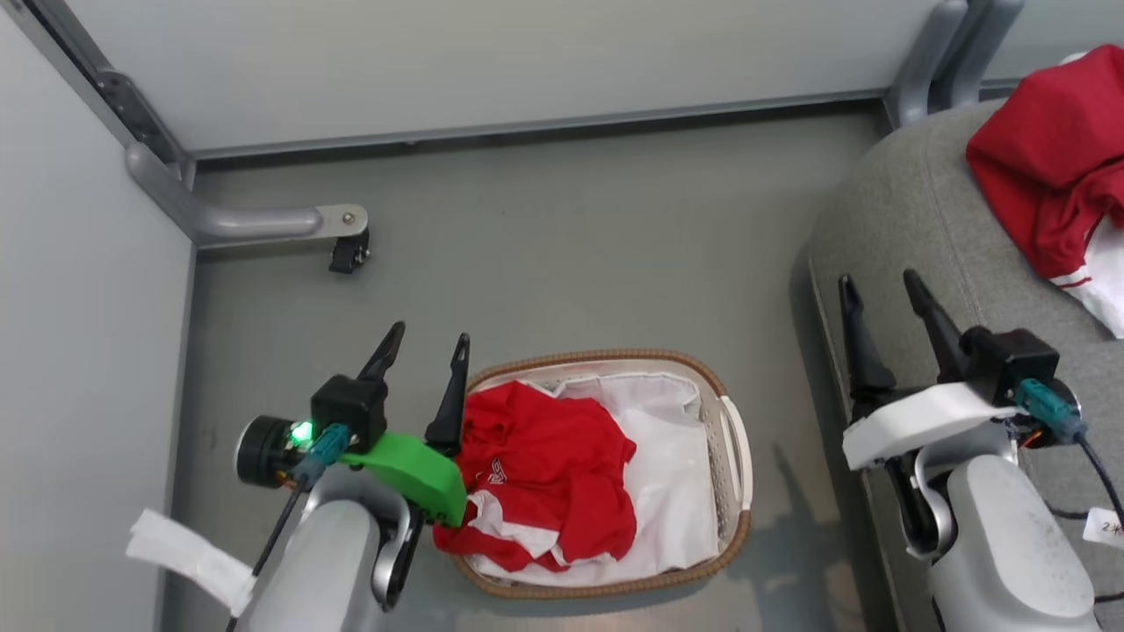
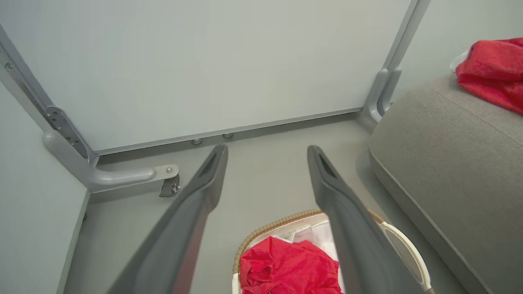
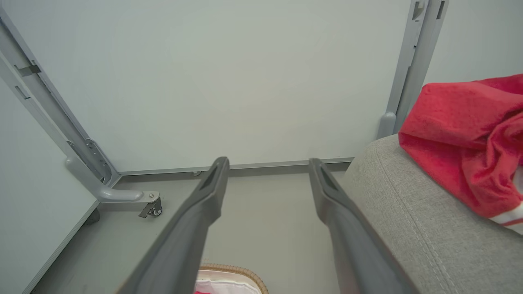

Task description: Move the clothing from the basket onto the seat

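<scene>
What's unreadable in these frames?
- Red garment on the seat: head view, cut off by the right edge.
- Basket left rim: head view, behind the left gripper.
- Red pile in the basket: head view, folds hide how many garments.
- White tag at the lower right edge: head view, print too small.

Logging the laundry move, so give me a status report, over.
Left gripper open, empty, by the basket. Right gripper open, empty, by the seat. Red garment in basket, second red garment on seat. Nothing in the way.
</scene>
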Motion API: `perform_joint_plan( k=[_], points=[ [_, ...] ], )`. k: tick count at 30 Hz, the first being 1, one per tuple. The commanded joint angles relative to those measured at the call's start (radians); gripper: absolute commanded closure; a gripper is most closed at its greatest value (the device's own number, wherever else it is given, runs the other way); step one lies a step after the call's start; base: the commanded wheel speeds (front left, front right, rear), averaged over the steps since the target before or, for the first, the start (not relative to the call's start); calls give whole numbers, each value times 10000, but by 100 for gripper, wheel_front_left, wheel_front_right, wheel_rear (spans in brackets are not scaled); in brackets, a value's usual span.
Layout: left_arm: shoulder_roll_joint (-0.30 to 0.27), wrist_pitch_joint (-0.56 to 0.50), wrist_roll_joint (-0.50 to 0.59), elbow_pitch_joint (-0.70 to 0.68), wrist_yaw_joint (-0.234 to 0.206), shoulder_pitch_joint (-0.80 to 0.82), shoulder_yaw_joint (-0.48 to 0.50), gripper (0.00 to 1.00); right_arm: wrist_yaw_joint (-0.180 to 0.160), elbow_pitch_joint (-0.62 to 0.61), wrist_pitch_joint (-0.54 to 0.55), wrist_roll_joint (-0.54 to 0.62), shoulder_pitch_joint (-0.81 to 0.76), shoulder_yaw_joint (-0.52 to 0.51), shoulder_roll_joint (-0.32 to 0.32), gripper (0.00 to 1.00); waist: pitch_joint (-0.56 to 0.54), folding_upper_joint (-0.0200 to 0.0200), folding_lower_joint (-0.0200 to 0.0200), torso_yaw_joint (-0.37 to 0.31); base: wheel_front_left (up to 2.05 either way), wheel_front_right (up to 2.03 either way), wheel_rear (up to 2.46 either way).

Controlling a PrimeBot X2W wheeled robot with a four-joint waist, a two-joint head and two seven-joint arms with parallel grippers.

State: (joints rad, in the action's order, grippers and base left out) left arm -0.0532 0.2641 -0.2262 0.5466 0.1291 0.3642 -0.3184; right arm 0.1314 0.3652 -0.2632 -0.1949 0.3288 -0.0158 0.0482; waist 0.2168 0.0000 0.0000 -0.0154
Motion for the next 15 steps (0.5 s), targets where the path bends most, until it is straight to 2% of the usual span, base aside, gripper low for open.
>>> perform_joint_plan(
  k=[1,10,15],
  points=[
    [-63,5,78,260,26,451,-228,0,-14,-116,-22,72,241,-79,38,0,1252,0,0,-424,0,0,0],
    [-28,3,-297,2789,26,2806,-2261,0,-14,-869,-23,97,1268,-338,35,0,3572,0,0,-1212,0,0,0],
    [-24,-73,-562,4192,26,3724,-3593,0,-14,-1325,-23,-78,1640,-236,32,0,4515,0,0,-1680,0,0,0]
  ],
)
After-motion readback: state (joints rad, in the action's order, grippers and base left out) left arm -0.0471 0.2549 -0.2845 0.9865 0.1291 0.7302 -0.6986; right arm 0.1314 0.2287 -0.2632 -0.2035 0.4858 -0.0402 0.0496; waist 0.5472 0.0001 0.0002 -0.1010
